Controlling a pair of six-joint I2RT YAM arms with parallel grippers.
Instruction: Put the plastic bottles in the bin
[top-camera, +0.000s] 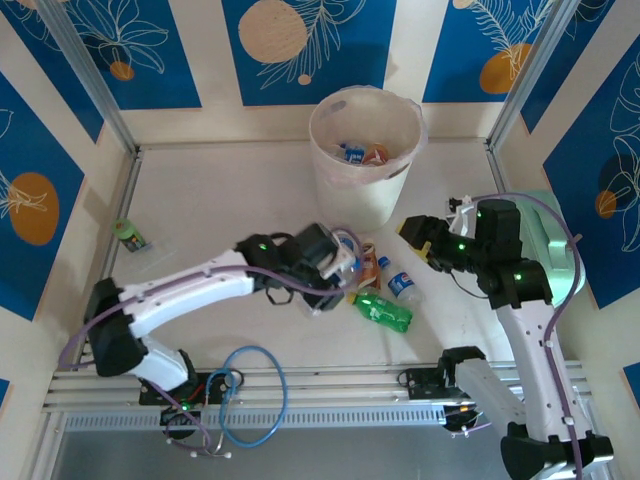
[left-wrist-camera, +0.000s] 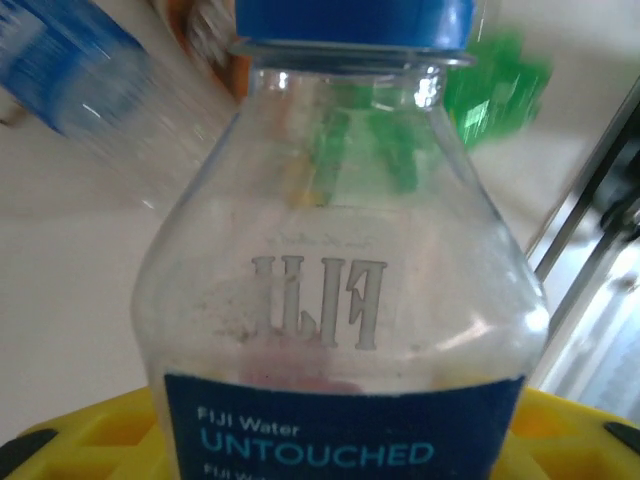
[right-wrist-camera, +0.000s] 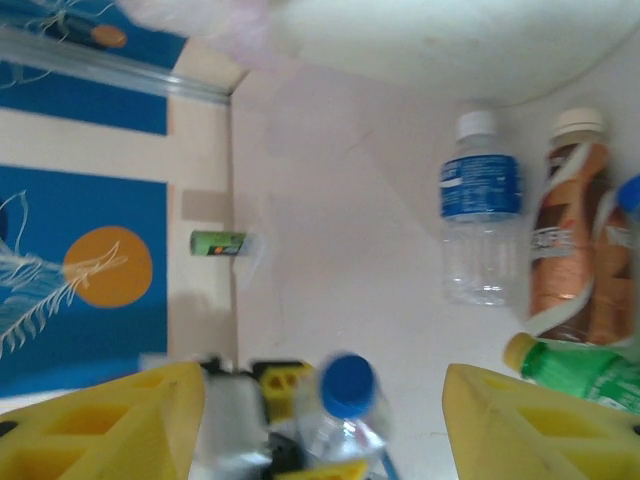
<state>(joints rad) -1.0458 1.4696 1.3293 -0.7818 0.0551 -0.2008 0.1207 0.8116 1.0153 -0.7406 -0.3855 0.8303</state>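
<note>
Left claw (top-camera: 343, 262): jaws closed on the Fiji bottle (left-wrist-camera: 340, 300), yellow fingers (left-wrist-camera: 90, 440) low on the body at the label, blue cap pointing away from the wrist. The bottle is clear of the table.

Right claw (top-camera: 412, 232): jaws apart, nothing between them, hanging just right of the bottle cluster.

Bin (top-camera: 355, 195): back centre of the table, a few bottles already in it, liner folded over the rim. It stands near the left claw, beyond it.

On the table: a brown bottle (top-camera: 368, 270) just beside the left claw, a blue-label bottle (top-camera: 403, 285) and a green bottle (top-camera: 383, 312) close by, and a stray green one (top-camera: 130, 235) well apart at the far left.

Watch for:
- Slip. The bottle is smooth, round and held low, so it may pivot or slide out on the carry.
- Crush. The thin plastic could buckle and pop free.
- Knock. The brown bottle is close enough that a sideways pull would likely set it rolling.
- Rim. The bin wall is tall, and a low carry would probably catch the liner or tip the bin.
- Arms. The right claw sits near your path, so mind a clash.
</note>
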